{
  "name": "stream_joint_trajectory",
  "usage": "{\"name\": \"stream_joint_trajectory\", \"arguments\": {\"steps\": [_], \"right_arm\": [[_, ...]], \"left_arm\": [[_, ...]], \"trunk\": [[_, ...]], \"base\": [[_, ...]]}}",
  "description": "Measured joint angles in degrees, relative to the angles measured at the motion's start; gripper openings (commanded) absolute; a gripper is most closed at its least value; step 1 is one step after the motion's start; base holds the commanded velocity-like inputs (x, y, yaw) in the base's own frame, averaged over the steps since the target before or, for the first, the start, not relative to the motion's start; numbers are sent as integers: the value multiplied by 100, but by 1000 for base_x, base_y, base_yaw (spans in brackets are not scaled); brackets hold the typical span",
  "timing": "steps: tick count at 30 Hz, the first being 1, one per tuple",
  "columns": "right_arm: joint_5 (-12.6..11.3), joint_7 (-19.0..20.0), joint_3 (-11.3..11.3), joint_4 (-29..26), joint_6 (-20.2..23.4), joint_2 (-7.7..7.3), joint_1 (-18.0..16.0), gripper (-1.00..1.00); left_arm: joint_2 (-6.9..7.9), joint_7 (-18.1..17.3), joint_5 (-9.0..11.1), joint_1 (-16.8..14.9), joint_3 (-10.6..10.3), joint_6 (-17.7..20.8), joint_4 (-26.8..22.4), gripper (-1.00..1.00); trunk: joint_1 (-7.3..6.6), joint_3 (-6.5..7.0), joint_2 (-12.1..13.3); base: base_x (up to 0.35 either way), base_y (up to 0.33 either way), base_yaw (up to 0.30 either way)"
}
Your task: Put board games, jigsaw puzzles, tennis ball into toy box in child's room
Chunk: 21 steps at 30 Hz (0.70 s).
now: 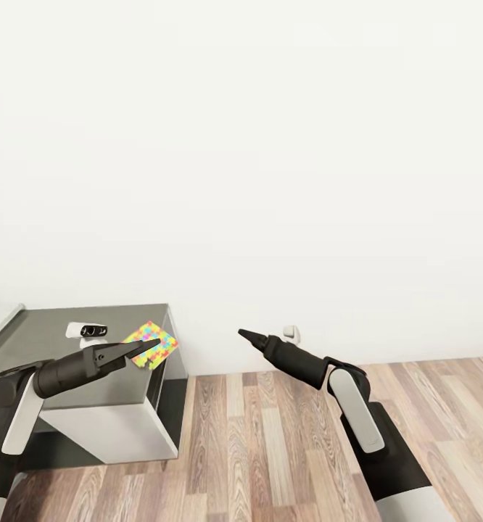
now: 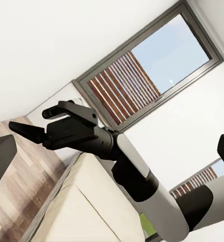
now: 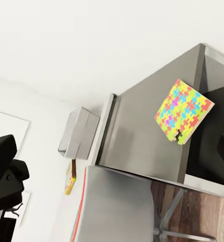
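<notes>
On table point(image 1: 47, 323) corner, dark grey top: one puzzle point(image 1: 162, 347), flat, near the edge, in the open and not yet boxed. Lay bare in the right wrist view, with nothing resting on it or clamped to it.

Left claw point(image 1: 141, 346): pointed toward the puzzle in the head view, its tip overlapping the sheet there. Contact could not be told from that view, and was judged absent since the puzzle lay bare when seen from the other side. Fingers point(image 2: 1, 160) stood apart at the edges of the left wrist view, with nothing between them.

Right claw point(image 1: 243, 333): held out over the floor point(image 1: 270, 435), well apart from the table, carrying nothing. Looked pointed and closed from the head, but showed two separated fingers in the left wrist view, so was judged parted.

Beyond the table, right wrist view: a pale grey tray point(image 3: 79, 132), likely the toy box, though too oblique to see inside, and just beside it a small yellow-orange flat thing point(image 3: 70, 177), perhaps a board game.

Behind the right arm, left wrist view: bed point(image 2: 87, 206), with no toys visible on the part shown.

Progress, as judged: at least this puzzle left to lift and carry to the box. Count of toys already stowed could not be told.
</notes>
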Motion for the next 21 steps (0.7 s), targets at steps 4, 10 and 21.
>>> {"name": "stream_joint_trajectory", "arguments": {"steps": [4,10,21], "right_arm": [[-4,0,0,-25,0,5,23,100],[-1,0,-8,-32,0,1,30,100],[9,0,-1,-34,-18,8,39,100]], "left_arm": [[3,0,-1,0,8,0,0,100],[0,0,-1,0,-2,-5,0,100],[8,-5,2,0,15,-2,0,100]], "trunk": [[0,38,0],[0,96,0],[0,201,0]], "base": [[0,0,0],[0,0,0],[0,0,0]]}}
